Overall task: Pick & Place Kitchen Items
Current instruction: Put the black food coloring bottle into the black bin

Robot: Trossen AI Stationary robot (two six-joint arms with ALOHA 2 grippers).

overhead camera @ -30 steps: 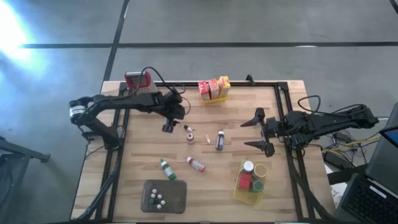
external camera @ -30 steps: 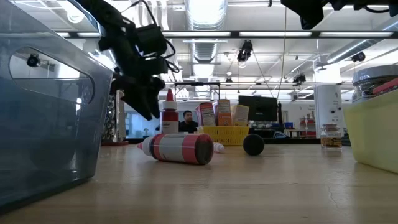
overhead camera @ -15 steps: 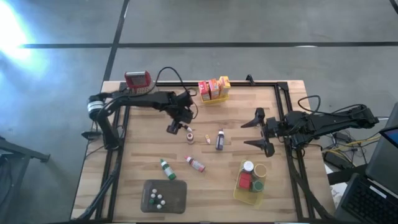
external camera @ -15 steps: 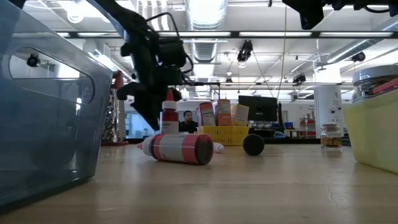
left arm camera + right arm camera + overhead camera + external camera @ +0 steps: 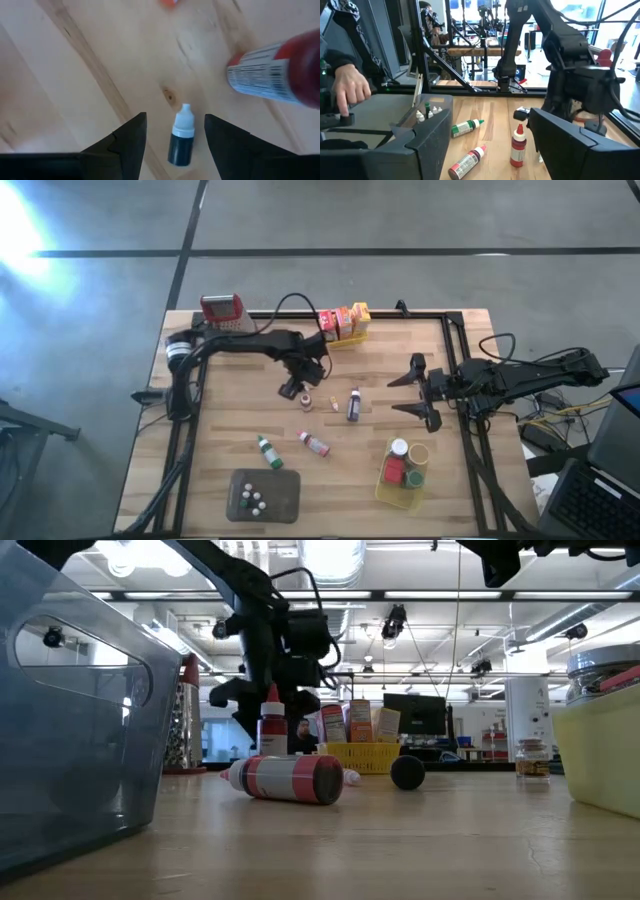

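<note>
Left wrist view shows our left gripper [image 5: 172, 137] about half open, empty, straddling the small white-capped bottle [image 5: 181, 136] lying on the worktop [image 5: 75, 75] — long axis running between the fingers, cap pointing away — right gripper [image 5: 418, 390] also open, farther off

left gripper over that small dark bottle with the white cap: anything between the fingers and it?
Nothing visible. In the left wrist view the small dark bottle lies on bare wood in the gap of the open left gripper, touching neither finger. The red-capped bottle lies off to one side, outside the gap. The right gripper waits open at the table's right.
</note>
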